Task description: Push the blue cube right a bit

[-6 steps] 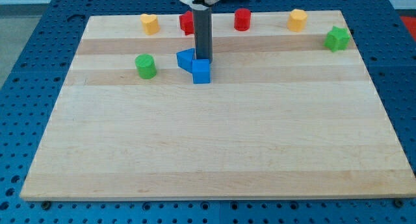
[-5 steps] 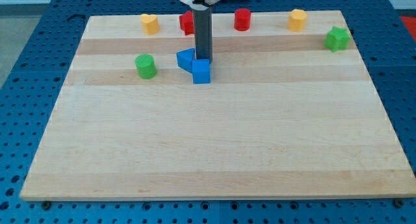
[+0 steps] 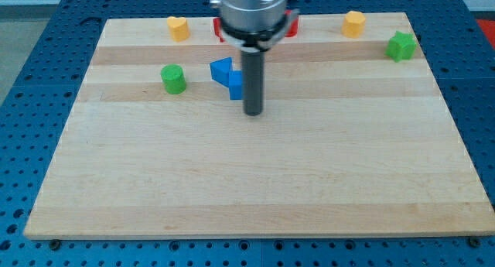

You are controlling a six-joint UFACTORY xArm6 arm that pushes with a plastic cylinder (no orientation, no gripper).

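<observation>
A: Tip [image 3: 253, 112] position?
B: It is sitting just below-right of the blue cube [image 3: 235, 85], hiding its right side, nearer the desk's [image 3: 255, 189] top edge.
A: Gripper?
B: None is showing; just the rod.

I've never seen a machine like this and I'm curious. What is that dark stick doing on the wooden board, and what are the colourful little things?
The stick is a robot arm's rod. Its lower end, my tip, slides on the wooden board and pushes blocks; it holds nothing. One camera looks down at the board. My tip sits just to the view's right of the blue cube, partly hiding it. Another blue block touches the cube. There is also a green cylinder, a green block, two yellow blocks and red blocks behind the arm.
</observation>
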